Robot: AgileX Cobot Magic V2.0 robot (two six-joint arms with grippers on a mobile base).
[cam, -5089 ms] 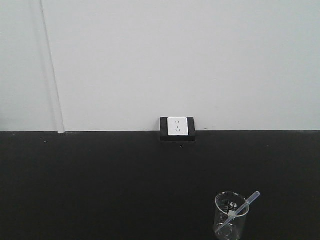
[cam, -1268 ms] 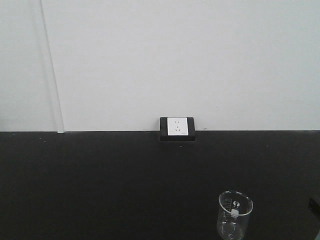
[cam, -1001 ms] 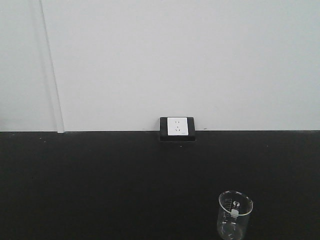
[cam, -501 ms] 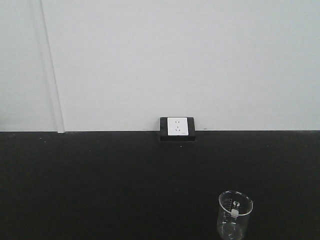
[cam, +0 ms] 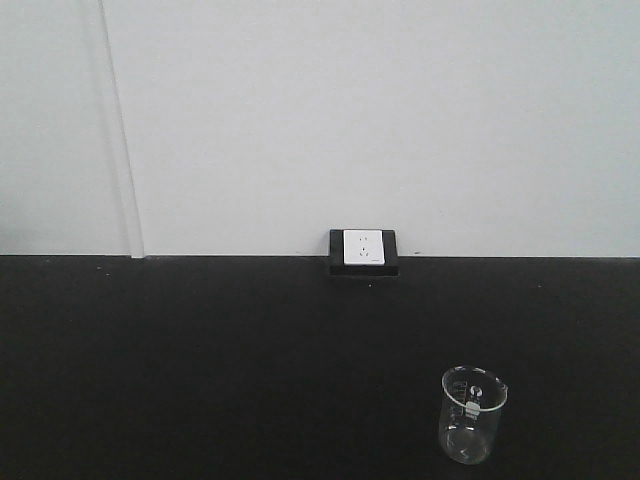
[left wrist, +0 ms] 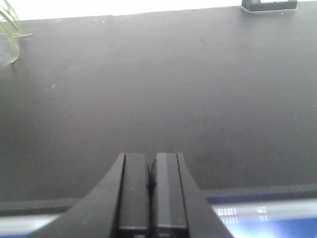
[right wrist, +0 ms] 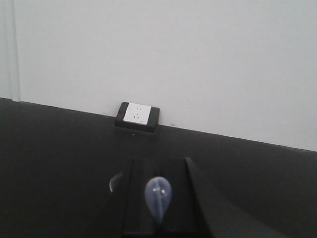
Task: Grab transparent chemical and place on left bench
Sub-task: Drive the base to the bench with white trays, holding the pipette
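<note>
With the transparent chemical point(right wrist: 158, 197) pinched in the right gripper point(right wrist: 158, 171) and the left gripper point(left wrist: 151, 161) closed empty, a steady leftward carry is advised

The beaker point(cam: 473, 420) stands on the counter point(cam: 200, 370) front right; the socket point(cam: 364, 248) sits behind it to the left, against the wall point(cam: 350, 110). The transparent chemical point(right wrist: 158, 197) sits between my right fingers point(right wrist: 134, 203), my left fingers point(left wrist: 134, 193) over the counter's near edge

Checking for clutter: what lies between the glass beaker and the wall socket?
Front view: only bare matte black worktop between clear glass beaker and white wall socket.
</note>
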